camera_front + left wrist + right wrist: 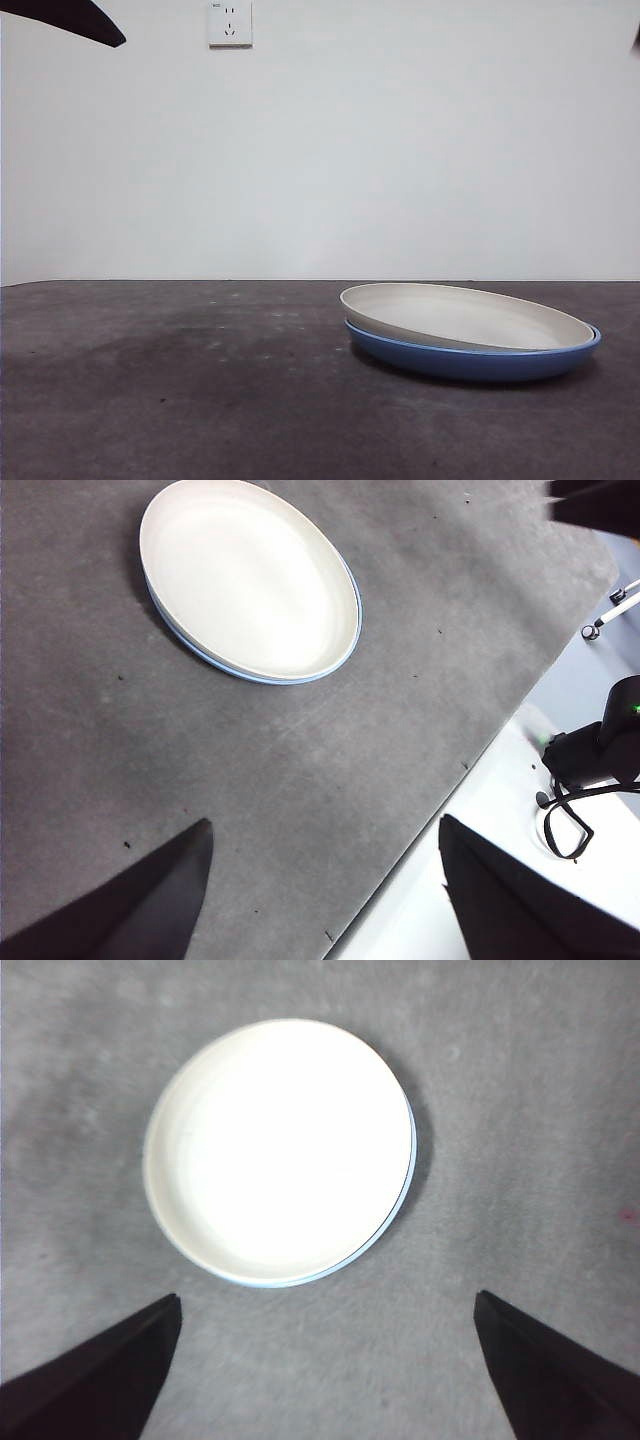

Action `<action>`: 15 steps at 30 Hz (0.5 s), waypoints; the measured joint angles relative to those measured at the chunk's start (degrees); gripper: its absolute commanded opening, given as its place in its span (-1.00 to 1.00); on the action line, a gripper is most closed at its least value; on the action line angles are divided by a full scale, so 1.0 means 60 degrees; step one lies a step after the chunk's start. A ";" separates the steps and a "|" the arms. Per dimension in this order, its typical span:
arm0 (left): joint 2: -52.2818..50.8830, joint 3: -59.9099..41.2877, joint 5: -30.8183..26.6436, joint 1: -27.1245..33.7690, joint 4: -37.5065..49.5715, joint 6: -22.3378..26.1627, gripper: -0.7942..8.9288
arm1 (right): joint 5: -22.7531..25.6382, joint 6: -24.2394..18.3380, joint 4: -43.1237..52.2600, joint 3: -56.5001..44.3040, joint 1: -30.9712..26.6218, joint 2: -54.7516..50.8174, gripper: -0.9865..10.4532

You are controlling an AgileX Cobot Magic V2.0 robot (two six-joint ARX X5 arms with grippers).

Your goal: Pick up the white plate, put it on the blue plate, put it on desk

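The wide, shallow, round cream-white matte plate [462, 316] sits nested on the wide, shallow, round medium-blue glossy plate [470, 358], slightly tilted and off-centre, so its edge rides up on one side and a thin blue rim shows on the other. The blue plate rests flat on the broad dark grey mottled stone-like desk [180, 390]. Taking the stacked plates as the landmark: the right gripper [325, 1355] hangs above them, not touching, jaws spread wide apart with nothing between them; in its wrist view the white plate [280, 1150] lies just past the gap between the two black jaws, with only a sliver of the blue plate [405, 1185] visible along one edge. The left gripper [325, 865] is well apart from the plates, above bare desk [300, 780] near the desk's edge, jaws also wide apart and empty; in its wrist view the white plate [250, 580] is far from the jaws, the blue plate [215, 663] only a thin line under it. In the front view a black arm tip shows at a top corner, high above the desk and away from the plates; which arm it is cannot be told. A white wall socket [230, 22] sits on the wall behind the plates.
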 measured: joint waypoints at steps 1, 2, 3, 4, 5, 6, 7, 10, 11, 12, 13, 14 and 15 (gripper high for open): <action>0.0000 -0.0004 0.0000 0.0000 0.0000 0.0000 -0.08 | -0.0011 0.0000 0.0277 -0.0124 -0.0007 0.0324 -0.01; 0.0000 -0.0004 0.0000 0.0000 0.0000 0.0000 -0.08 | -0.0029 0.0000 0.0514 -0.0226 -0.0029 0.0605 -0.01; 0.0000 -0.0004 0.0000 0.0000 0.0000 0.0000 -0.08 | -0.0051 -0.0004 0.0783 -0.0321 -0.0095 0.0954 -0.01; 0.0000 -0.0004 0.0000 0.0000 0.0004 0.0000 -0.08 | -0.0124 -0.0007 0.1013 -0.0372 -0.0153 0.1297 -0.01; 0.0000 -0.0004 0.0000 0.0000 0.0000 0.0000 -0.08 | -0.0248 -0.0022 0.1231 -0.0393 -0.0222 0.1603 -0.01; 0.0000 -0.0004 0.0000 0.0000 0.0000 0.0000 -0.08 | -0.0423 -0.0036 0.1530 -0.0397 -0.0310 0.1960 -0.01; 0.0000 -0.0004 0.0000 0.0000 0.0004 0.0000 -0.08 | -0.0641 -0.0040 0.1840 -0.0397 -0.0404 0.2306 -0.01; 0.0000 -0.0004 0.0000 0.0000 0.0004 0.0000 -0.08 | -0.1035 -0.0055 0.2535 -0.0397 -0.0652 0.3213 -0.01; 0.0000 -0.0004 0.0000 0.0000 0.0004 0.0000 -0.08 | -0.1045 -0.0073 0.2692 -0.0397 -0.0714 0.3453 -0.01; 0.0000 0.0000 0.0000 0.0000 0.0004 0.0000 -0.08 | -0.1049 -0.0084 0.2863 -0.0397 -0.0787 0.3730 -0.01; 0.0000 0.0000 0.0000 0.0000 0.0004 0.0000 -0.08 | -0.1060 -0.0091 0.3045 -0.0397 -0.0860 0.3993 -0.02; 0.0000 0.0000 0.0000 0.0000 0.0004 0.0000 -0.08 | -0.1082 -0.0102 0.3187 -0.0397 -0.0911 0.4207 -0.05; 0.0000 0.0000 0.0000 0.0000 0.0004 0.0000 -0.08 | -0.1166 -0.0109 0.3351 -0.0397 -0.0965 0.4462 -0.09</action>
